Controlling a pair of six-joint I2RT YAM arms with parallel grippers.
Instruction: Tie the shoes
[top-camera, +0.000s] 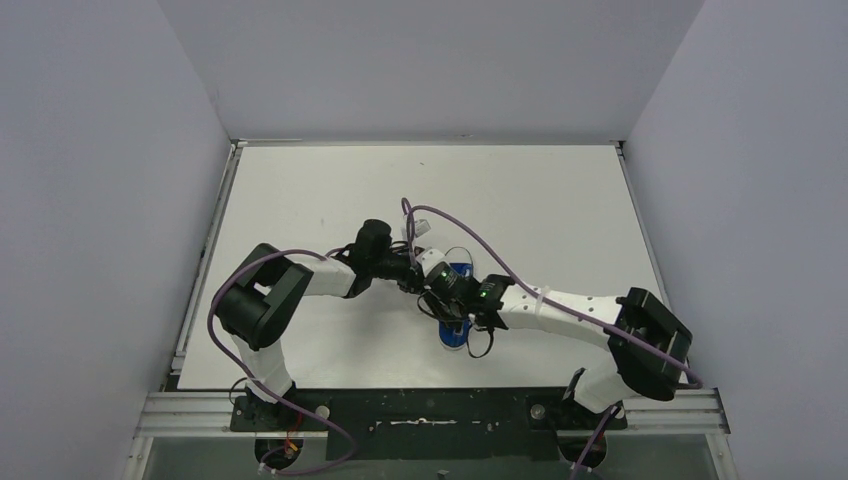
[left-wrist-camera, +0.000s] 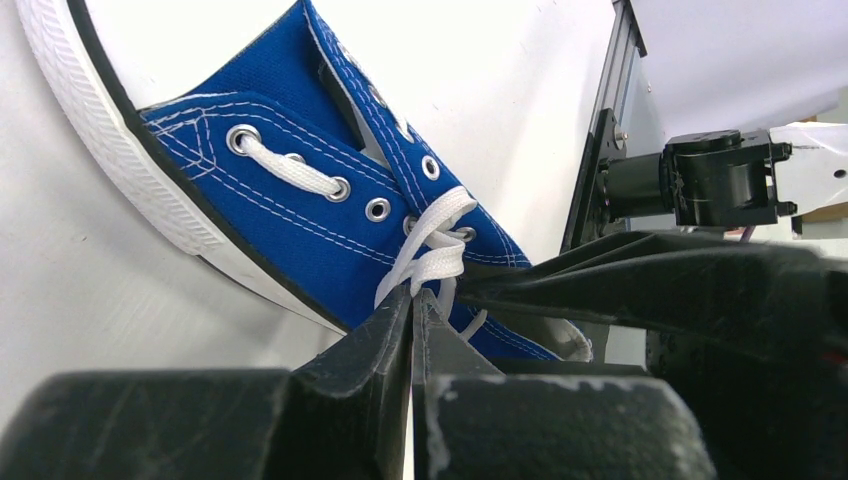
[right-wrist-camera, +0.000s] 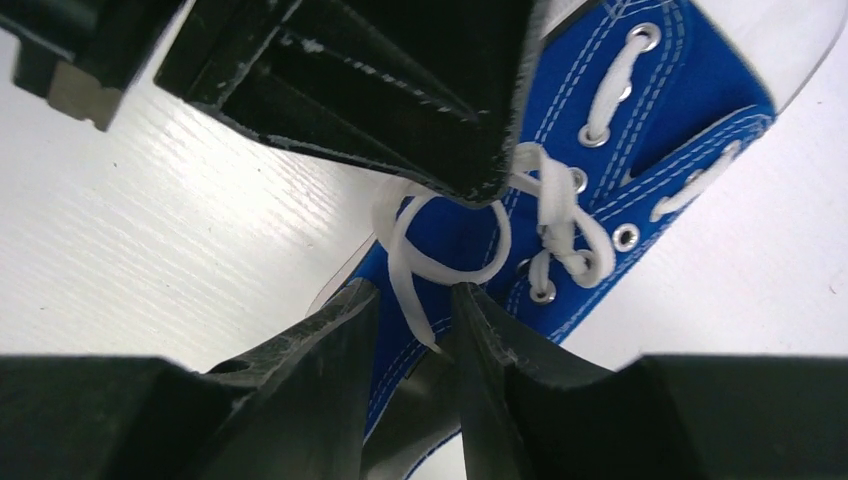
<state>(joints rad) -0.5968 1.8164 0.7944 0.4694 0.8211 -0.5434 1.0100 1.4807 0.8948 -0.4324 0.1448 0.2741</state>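
Blue sneaker (left-wrist-camera: 300, 200); left hand (left-wrist-camera: 413, 296) seemingly pinching lace (left-wrist-camera: 432, 250), right hand (right-wrist-camera: 417, 295) crowding.

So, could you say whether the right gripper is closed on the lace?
No, the right gripper is open, the lace end loose between its fingers.

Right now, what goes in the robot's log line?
left gripper: shut on lace | right gripper: open around lace end | sneaker: bow not tied

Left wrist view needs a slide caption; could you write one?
Left gripper shut on a white lace of the blue sneaker.
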